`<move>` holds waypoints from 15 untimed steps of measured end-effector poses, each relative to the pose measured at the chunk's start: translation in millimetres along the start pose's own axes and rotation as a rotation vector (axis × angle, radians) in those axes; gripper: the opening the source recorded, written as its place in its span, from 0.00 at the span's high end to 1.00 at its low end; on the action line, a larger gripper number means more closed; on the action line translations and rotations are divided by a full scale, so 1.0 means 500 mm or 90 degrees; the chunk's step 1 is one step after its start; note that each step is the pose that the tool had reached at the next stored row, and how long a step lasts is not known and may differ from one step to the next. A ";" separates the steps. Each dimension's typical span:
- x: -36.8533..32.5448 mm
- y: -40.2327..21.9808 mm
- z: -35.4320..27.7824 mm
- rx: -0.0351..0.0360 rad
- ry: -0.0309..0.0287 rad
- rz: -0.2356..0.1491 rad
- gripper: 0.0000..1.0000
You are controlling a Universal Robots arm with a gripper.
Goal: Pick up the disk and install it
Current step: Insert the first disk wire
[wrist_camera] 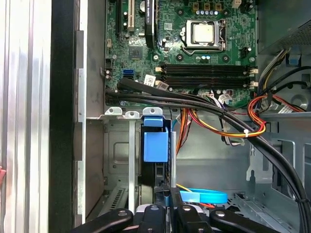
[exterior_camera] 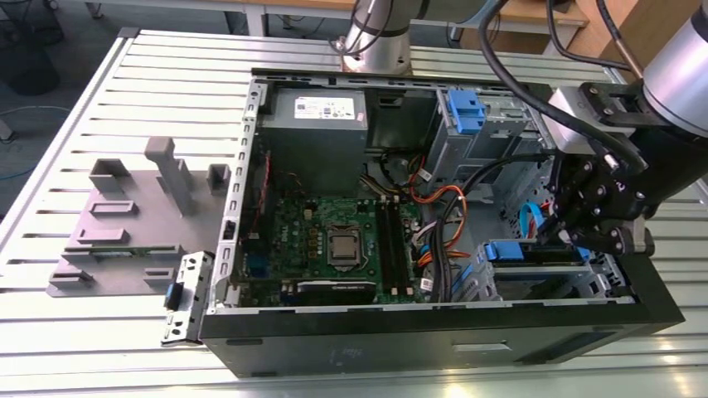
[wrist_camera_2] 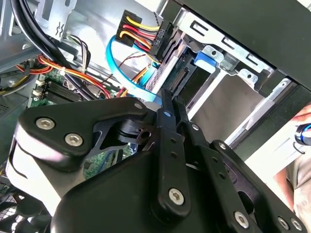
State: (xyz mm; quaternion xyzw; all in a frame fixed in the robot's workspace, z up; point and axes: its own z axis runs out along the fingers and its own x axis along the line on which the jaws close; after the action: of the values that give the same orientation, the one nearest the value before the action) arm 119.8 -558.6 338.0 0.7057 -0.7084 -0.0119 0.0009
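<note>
Right, the arm is down inside the open case [exterior_camera: 443, 340] on the slatted table [exterior_camera: 166, 75], over at the exterior view's right, and the gripper [exterior_camera: 569, 239] hangs low in the corner by the drive bay [exterior_camera: 553, 286]. The disk [exterior_camera: 515, 251] sits in that bay, its blue frame showing, between the motherboard [exterior_camera: 332, 240] and the case's side wall. In the second wrist view the gripper [wrist_camera_2: 166, 99] has its two thin fingers [wrist_camera_2: 164, 114] drawn together side by side, with nothing visible between them, and they point straight at the connector end of the disk [wrist_camera_2: 177, 73]. The tips are just beside that end; I can't tell whether they touch it. In the first wrist view it lines up the same way: gripper [wrist_camera: 167, 194] with the jaws closed up tight, and the disk [wrist_camera: 155, 145] directly ahead of the tips, edge-on in the bay with its blue tab facing us. A blue cable [wrist_camera: 206, 196] curls just beside the fingers, and a bundle of black cables [wrist_camera: 194, 102] crosses the motherboard's edge beyond the disk. Up at the far end of the case sits the power supply [exterior_camera: 321, 112], well apart from the gripper, with another blue carrier [exterior_camera: 463, 112] near it. A grey fixture [exterior_camera: 128, 220] lies on the table outside the case, at the exterior view's left.
</note>
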 end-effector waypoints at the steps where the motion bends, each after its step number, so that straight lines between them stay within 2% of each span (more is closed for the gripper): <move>1: 0.000 0.000 0.000 0.0000 -0.0001 0.000 0.84; 15: 0.001 0.000 0.010 0.0000 -0.0001 0.000 0.84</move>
State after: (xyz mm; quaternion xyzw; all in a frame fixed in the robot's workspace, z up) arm 119.8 -558.9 332.7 0.7057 -0.7084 -0.0119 0.0008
